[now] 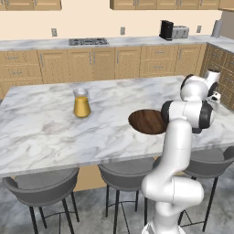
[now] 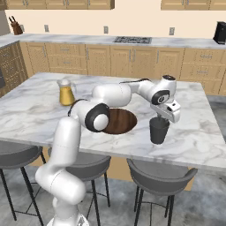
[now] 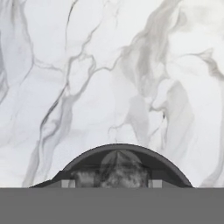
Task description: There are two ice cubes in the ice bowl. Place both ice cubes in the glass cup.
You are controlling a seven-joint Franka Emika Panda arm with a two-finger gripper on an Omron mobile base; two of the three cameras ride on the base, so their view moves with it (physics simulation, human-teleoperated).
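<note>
On the marble table (image 2: 39,110), going left to right in the right base view, a clear glass of orange liquid (image 2: 66,93) stands upright. Next comes a wooden board (image 2: 121,122), round, flat and dark brown, partly hidden by the arm's elbow. Just right of it stands the dark grey ice bowl, upright with its long axis vertical and its rim upward. The tool (image 2: 161,118) hangs directly over that rim, pointing straight down into the bowl. Whether its fingers are released or clenched I cannot tell. Through the hand view, the bowl's round rim (image 3: 124,151) shows just below.
</note>
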